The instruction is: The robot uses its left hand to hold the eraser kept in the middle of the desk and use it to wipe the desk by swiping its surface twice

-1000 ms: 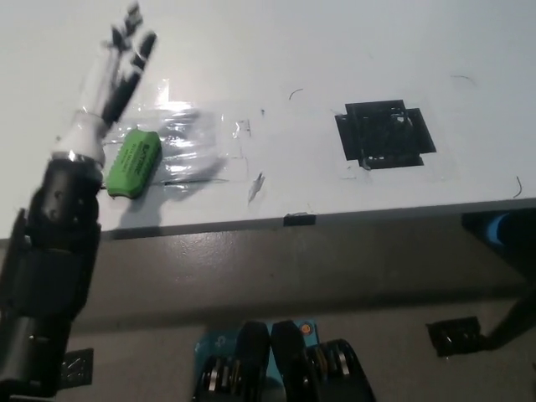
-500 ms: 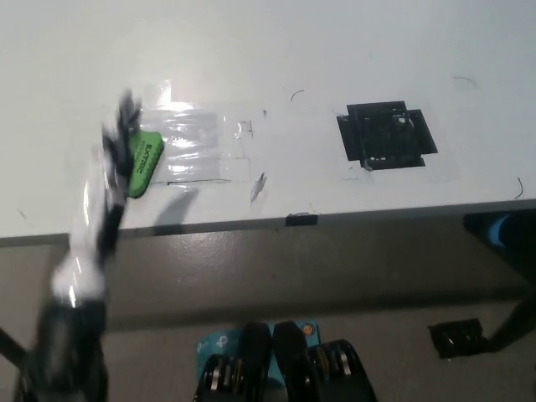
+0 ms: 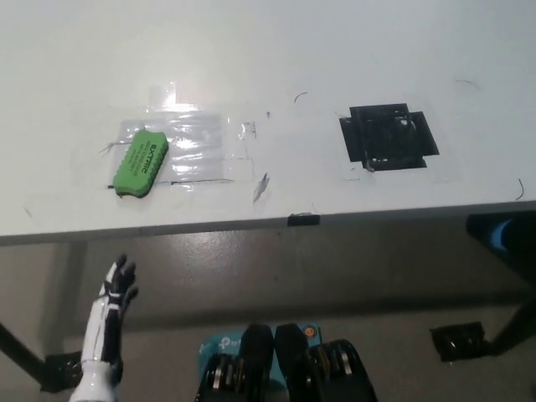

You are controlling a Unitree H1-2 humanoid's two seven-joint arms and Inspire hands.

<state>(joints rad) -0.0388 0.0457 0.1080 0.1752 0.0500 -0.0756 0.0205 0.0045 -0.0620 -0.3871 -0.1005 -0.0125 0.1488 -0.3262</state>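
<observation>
Black tape patch (image 3: 388,136) on the desk's right half near the front edge, clear tape sheet (image 3: 197,146) on the left half, small black tab (image 3: 302,219) on the front edge's middle, blue-black object (image 3: 501,234) below the front right corner, grey floor (image 3: 276,268) beneath.

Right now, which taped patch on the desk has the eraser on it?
The clear tape patch, at the left: the green eraser lies on its left end. The black tape square holds nothing.
</observation>
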